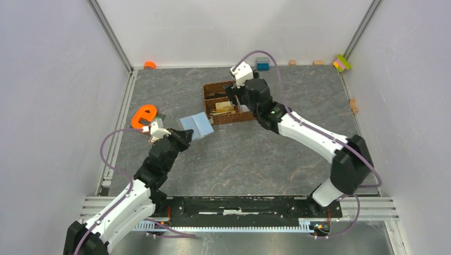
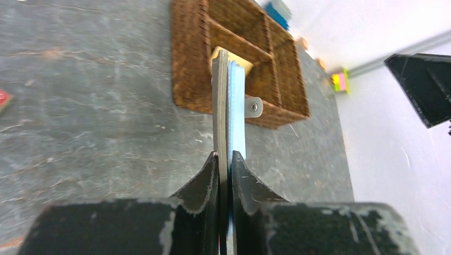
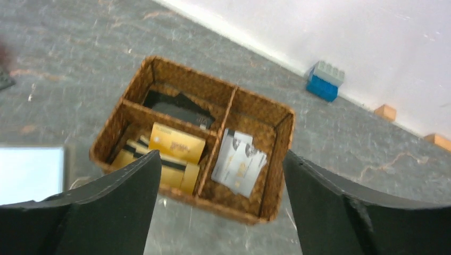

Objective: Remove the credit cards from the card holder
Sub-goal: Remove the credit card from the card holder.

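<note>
Left pincer [image 2: 224, 155] is gripping the holder [image 2: 220, 106] by its near edge, above the counter [image 1: 239, 159]. Farther back, right pincer [image 3: 220, 156] is hanging spread wide over the basket [image 3: 186, 74], where cards [image 3: 175, 143] are lying in all three compartments.

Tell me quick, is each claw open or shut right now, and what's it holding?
Left claw: closed, pinching the grey card holder by its edge.
Right claw: open, holding nothing, over the woven basket.
</note>
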Available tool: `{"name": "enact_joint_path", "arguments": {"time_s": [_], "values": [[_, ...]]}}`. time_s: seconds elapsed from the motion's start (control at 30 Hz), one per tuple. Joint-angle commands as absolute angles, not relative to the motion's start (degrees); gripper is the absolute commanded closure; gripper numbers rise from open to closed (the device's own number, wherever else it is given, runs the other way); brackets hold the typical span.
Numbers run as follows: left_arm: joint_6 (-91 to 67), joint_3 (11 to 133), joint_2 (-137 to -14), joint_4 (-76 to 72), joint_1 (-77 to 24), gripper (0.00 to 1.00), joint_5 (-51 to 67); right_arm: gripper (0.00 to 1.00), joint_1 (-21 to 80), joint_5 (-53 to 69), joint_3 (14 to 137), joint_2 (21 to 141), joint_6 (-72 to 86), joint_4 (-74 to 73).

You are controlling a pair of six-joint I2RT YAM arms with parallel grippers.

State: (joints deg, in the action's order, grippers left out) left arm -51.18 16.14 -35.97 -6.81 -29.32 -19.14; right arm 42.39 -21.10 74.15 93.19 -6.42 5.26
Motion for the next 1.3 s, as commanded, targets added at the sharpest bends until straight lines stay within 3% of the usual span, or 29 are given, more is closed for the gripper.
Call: {"name": "enact_joint_path", "arguments": {"time_s": [0.0,0.17,0.3,0.57,0.87,1.27], "values": [[-44.19,15.04,-37.18,-21.73,-29.18,0.96,-6.58,0.02,42.53,-14.50,65.60,85.34,5.97,-5.13],[-44.23,14.97,-47.17,-31.62,-29.22,0.94,6.85,0.02,42.49,-12.32,46.29,72.07,10.09,4.93],[-44.02,16.61,-58.46,-38.46,-29.25,0.96,16.62,0.02,42.50,-16.28,37.86,64.76,13.91,8.80],[-45.02,22.98,-72.97,-39.72,-31.30,0.97,19.40,0.02,42.45,-8.46,29.14,57.94,19.36,18.97],[-36.80,33.41,-81.30,-22.34,-38.12,0.94,14.45,0.02,42.47,-0.55,25.08,64.32,18.59,24.43],[-33.99,39.78,-88.41,-13.49,-38.19,0.83,15.08,0.24,42.45,-2.09,26.14,72.88,19.25,24.91]]}}
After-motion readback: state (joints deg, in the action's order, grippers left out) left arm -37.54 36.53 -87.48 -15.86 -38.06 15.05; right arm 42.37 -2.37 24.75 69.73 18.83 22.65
